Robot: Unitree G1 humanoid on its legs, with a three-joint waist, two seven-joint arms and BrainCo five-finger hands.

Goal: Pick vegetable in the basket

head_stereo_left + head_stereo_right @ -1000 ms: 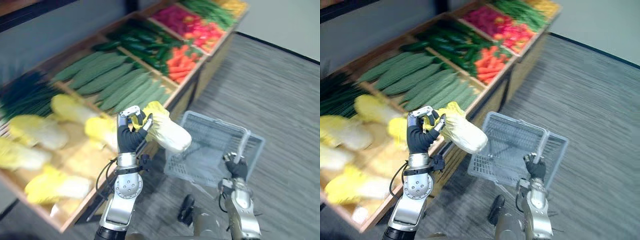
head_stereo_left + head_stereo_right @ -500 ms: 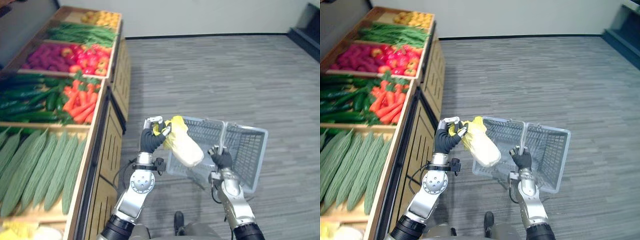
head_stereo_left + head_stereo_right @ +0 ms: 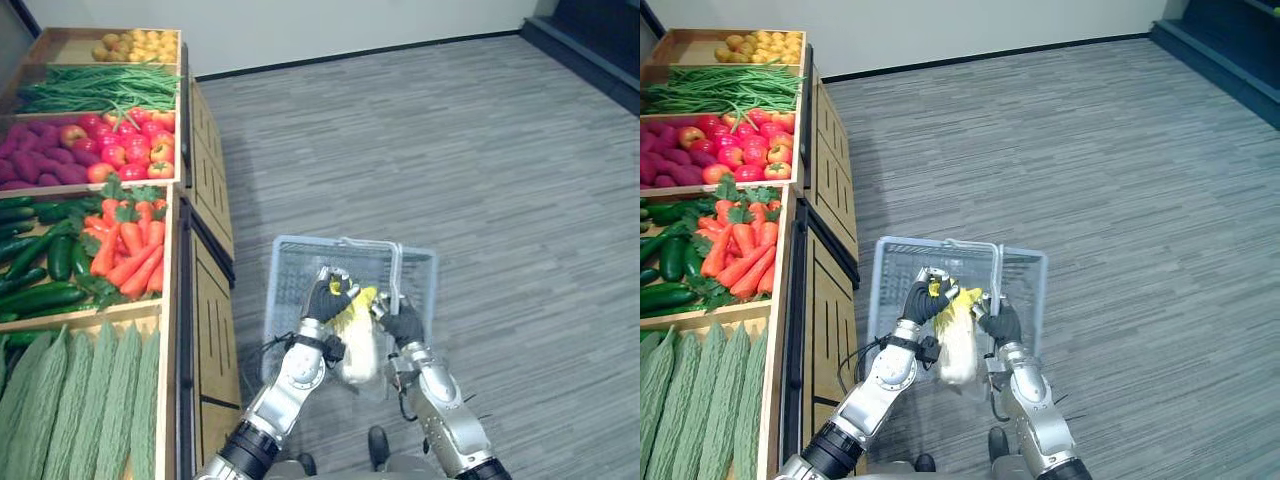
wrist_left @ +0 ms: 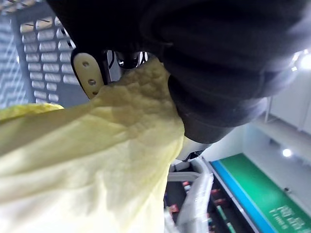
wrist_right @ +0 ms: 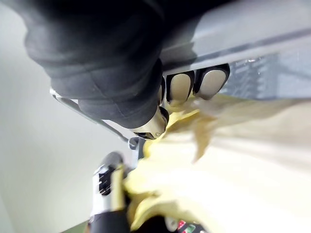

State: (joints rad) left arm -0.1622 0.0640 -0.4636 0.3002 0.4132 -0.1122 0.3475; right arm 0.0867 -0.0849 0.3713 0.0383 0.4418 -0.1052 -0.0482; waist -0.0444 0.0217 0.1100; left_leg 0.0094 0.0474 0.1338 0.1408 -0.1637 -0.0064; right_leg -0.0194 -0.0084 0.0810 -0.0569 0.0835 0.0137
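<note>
My left hand (image 3: 330, 296) is curled tight round the leafy end of a long napa cabbage (image 3: 358, 345) with crinkled yellow leaves and a white base. In the left wrist view the yellow leaf is bunched right against my palm. The cabbage's long axis runs towards and away from me: the yellow tip points away, up at my left hand, and the pale base points back at me. It hangs between my two hands over the near part of a grey plastic lattice basket (image 3: 290, 262). I cannot tell whether its base touches the mesh.

My right hand (image 3: 402, 323), just beside the cabbage, is closed round the basket's grey bar handle (image 3: 398, 268). In the right wrist view my fingers (image 5: 181, 86) wrap under that bar, with leaf pressed against them.

A green sign (image 4: 262, 194) in the left wrist view carries pale lettering too small to read.

To my left stands a wooden produce stand (image 3: 215, 300) divided into bins. Nearest me lie ridged green gourds (image 3: 90, 400), then dark cucumbers (image 3: 40, 265) beside orange carrots (image 3: 130, 250), then red apples (image 3: 125, 150), green beans (image 3: 95, 88) and small yellow fruit (image 3: 135, 45). Grey striped carpet floor (image 3: 480, 150) lies beyond the basket
</note>
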